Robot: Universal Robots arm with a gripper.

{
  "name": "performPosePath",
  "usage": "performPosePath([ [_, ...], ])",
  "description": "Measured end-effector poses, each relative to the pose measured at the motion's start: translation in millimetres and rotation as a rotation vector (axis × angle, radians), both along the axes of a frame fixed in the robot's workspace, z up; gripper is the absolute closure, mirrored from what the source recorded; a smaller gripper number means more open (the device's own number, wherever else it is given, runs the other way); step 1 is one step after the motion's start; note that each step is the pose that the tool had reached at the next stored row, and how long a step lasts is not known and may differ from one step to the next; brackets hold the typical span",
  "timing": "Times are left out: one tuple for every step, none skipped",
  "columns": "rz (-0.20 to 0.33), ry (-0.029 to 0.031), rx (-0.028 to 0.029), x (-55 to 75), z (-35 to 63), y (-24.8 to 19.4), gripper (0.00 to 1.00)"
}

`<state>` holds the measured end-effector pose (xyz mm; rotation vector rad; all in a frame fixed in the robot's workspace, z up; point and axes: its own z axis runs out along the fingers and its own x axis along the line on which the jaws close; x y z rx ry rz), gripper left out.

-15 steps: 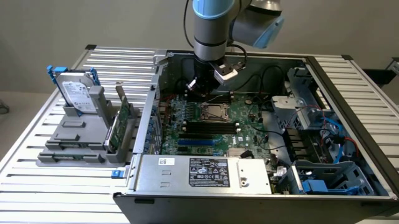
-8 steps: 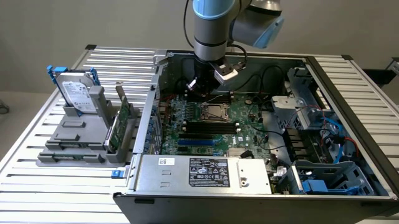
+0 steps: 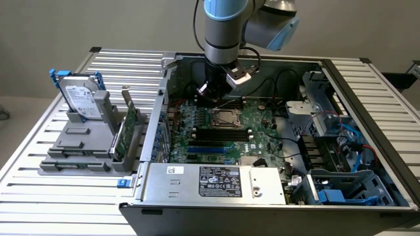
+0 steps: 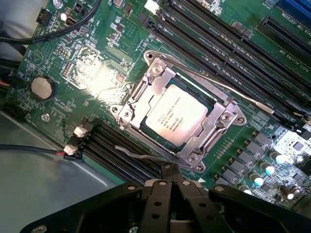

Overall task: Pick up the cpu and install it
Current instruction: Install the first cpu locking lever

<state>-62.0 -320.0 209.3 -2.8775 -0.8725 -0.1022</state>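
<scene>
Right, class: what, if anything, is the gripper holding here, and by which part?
Nothing visibly: the gripper has shut jaws by the socket lever; the cpu lies free in the socket.

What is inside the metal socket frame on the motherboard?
The cpu lies flat inside the socket frame, printed silvery top up. The socket contacts beneath it are covered by the chip and cannot be seen.

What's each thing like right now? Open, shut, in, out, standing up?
cpu: lying flat in its socket, not held.
gripper: shut, empty, tips near the socket's edge.
hard drive: standing upright in the gray holder.
green card: standing on edge in the holder.
computer case: side open.
</scene>
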Motion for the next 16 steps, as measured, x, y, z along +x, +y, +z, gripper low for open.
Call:
performPosePath([
  [0.000,0.0000,-0.0001,0.1,0.0,0.0,0.89],
  [0.000,0.0001,-0.0002,0.3,0.1,0.0,0.89],
  [0.000,0.0000,-0.0001,0.5,0.0,0.0,0.89],
  [0.000,0.0000,0.0000,0.6,0.0,0.0,0.89],
  [0.000,0.0000,0.0000,0.9,0.0,0.0,0.89],
  [0.000,-0.0001,0.0000,1.3,0.0,0.0,0.89],
  [0.000,0.0000,0.0000,1.5,-0.1,0.0,0.89],
  [0.000,-0.0001,0.0000,1.7,-0.1,0.0,0.89],
  [0.000,-0.0001,0.0000,1.9,-0.2,0.0,0.89],
  [0.000,0.0000,-0.0001,2.0,-0.2,0.0,0.89],
  [0.000,-0.0001,0.0000,2.2,-0.5,0.0,0.89],
  [0.000,-0.0001,0.0000,2.3,-0.8,0.0,0.89],
  [0.000,-0.0002,0.0000,2.5,-1.2,0.1,0.89],
  [0.000,-0.0002,0.0000,2.6,-1.7,0.0,0.89],
  [0.000,-0.0002,0.0000,2.8,-2.2,0.0,0.89],
  [0.000,-0.0003,0.0000,3.1,-2.7,0.0,0.89],
])
